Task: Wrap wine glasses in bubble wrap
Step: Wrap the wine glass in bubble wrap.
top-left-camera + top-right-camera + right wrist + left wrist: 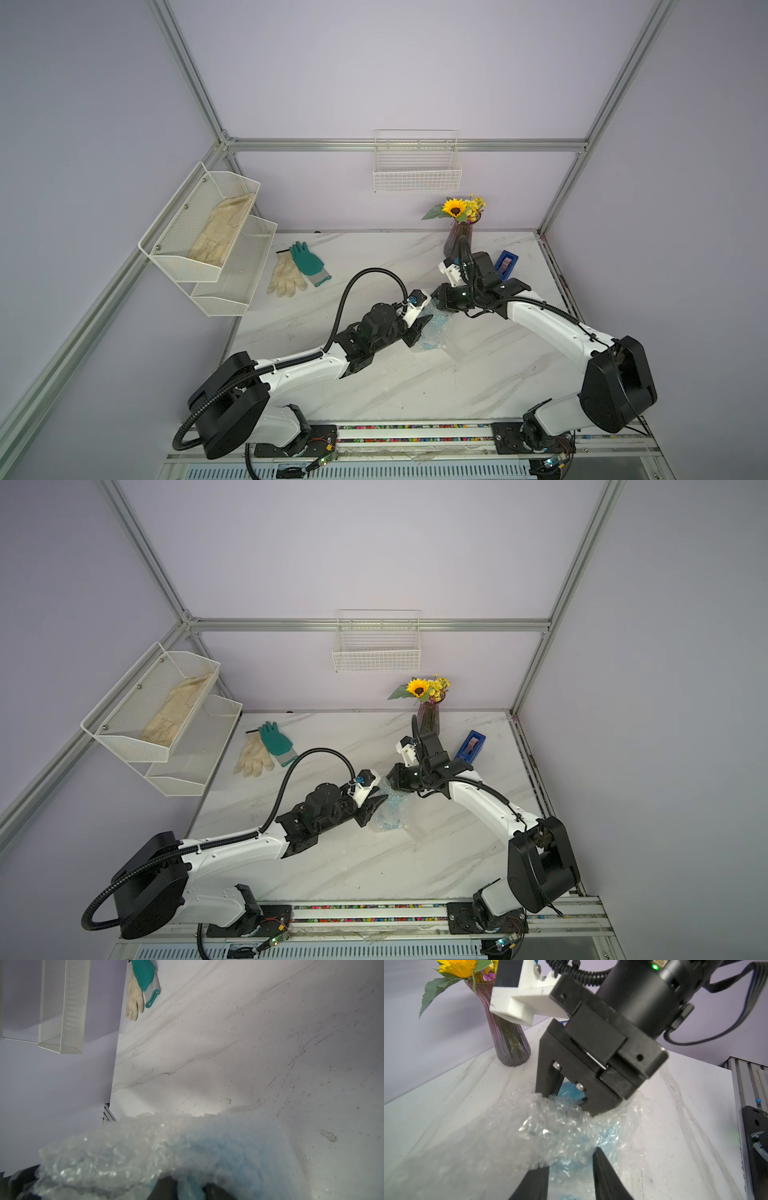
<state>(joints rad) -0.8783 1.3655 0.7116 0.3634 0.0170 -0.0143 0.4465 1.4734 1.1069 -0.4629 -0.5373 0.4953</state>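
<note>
Near the desk [374, 374] centre, bubble wrap [436, 340] is bundled over the wine glasses [207, 1147] and straddled by the left end effector [570, 1159]. The right end effector [566, 1103] is shown parted by both wrist views, tips buried; neither grasp is discernible.

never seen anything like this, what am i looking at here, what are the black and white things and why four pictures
These are two robot arms mounted along the front of a marble-look table. Two pictures look down from overhead; the other two come from a camera on each arm's wrist. The left gripper and right gripper meet at a light-blue goblet bundled in bubble wrap. Their jaws sit either side of the bundle; whether they squeeze it isn't clear. Also on the table: a purple vase of flowers, a cream glove, a green glove and a blue tape dispenser.
</note>
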